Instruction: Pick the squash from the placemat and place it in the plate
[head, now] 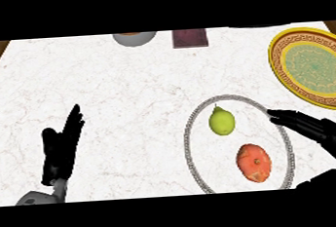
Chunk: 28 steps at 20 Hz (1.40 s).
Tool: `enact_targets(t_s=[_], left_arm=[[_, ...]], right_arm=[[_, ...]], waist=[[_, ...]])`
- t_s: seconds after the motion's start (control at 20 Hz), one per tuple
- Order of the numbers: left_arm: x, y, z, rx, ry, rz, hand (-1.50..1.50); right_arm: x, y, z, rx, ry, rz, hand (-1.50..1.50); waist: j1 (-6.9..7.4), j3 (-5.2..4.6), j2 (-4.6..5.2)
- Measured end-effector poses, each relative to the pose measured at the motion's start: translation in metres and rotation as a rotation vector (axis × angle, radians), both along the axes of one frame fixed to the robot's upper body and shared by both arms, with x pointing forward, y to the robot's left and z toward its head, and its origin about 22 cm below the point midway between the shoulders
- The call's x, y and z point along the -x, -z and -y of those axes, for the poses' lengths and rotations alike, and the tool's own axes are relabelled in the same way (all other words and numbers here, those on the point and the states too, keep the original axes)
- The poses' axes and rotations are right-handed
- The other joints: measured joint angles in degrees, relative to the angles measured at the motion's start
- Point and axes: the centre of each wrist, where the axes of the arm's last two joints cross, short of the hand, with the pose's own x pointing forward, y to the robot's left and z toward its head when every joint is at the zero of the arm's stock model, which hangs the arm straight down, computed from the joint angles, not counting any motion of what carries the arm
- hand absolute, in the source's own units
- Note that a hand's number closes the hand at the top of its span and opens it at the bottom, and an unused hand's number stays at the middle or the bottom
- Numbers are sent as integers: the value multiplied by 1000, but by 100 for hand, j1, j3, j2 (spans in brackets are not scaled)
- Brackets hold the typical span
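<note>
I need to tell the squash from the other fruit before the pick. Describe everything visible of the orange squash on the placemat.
The orange squash is a rounded, slightly lumpy fruit with a matte reddish-orange skin and a small pale patch near its upper middle. It lies in the lower right part of the white oval placemat with the grey patterned rim, below and to the right of the yellow-green pear-shaped fruit, apart from it. Nothing holds it: the black right hand hovers to its upper right, fingers straight, not touching it.

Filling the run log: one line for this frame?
squash: on placemat, untouched | right hand: open, at mat edge | left hand: open, resting | plate
</note>
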Motion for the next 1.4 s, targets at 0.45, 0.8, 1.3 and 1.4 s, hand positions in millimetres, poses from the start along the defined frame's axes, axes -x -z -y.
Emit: enact_targets(t_s=[0.45,0.8,1.3,1.4], left_arm=[[-3,-3,2,2,7,2,0],[-1,-1,2,-1,6,8,0],[-6,-5,0,5,4,2,0],[-4,-3,-3,8,5,-1,0]], right_arm=[[-5,-28,-30,306,-61,-176,-150],[-18,-18,-46,376,-58,-236,-150],[-17,3,-58,413,-80,-256,-150],[-18,11,-59,416,-81,-261,-150]], waist=[[39,2,6],[37,8,7],[28,7,7],[29,8,7]])
